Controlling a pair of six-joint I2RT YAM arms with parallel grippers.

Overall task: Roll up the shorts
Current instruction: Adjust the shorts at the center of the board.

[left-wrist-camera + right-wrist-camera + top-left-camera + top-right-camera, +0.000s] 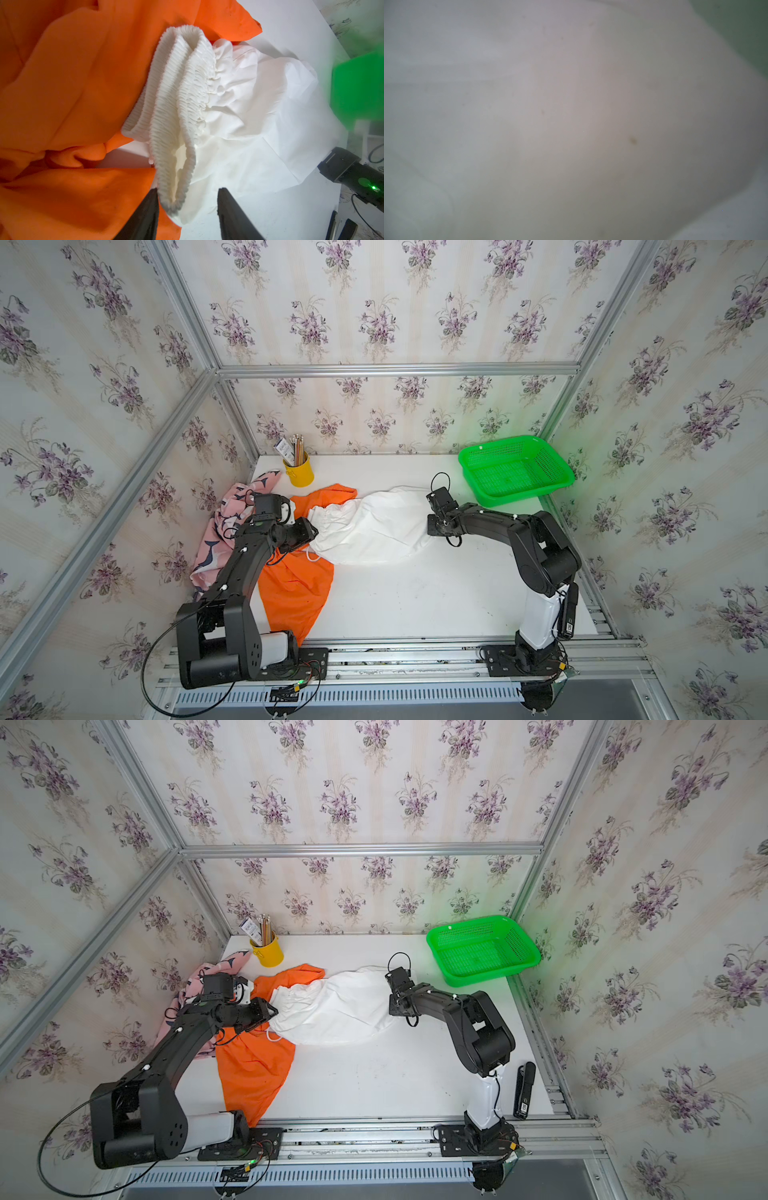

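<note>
- Three shorts lay on the table (415, 605) in both top views: one white pair (374, 526), one orange pair (297, 589), one pink pair (216, 547); right gripper (431, 527) pressed together at the white edge.
- Left wrist: left gripper (188, 207) stood spread around the white waistband (172, 116).
- Right wrist: blurred white cloth only.

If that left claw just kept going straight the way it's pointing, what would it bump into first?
The white shorts: their ruffled waistband lies right ahead of the left gripper, partly between its open jaws. The orange shorts lie just beside that line, though depth is hard to judge.
</note>
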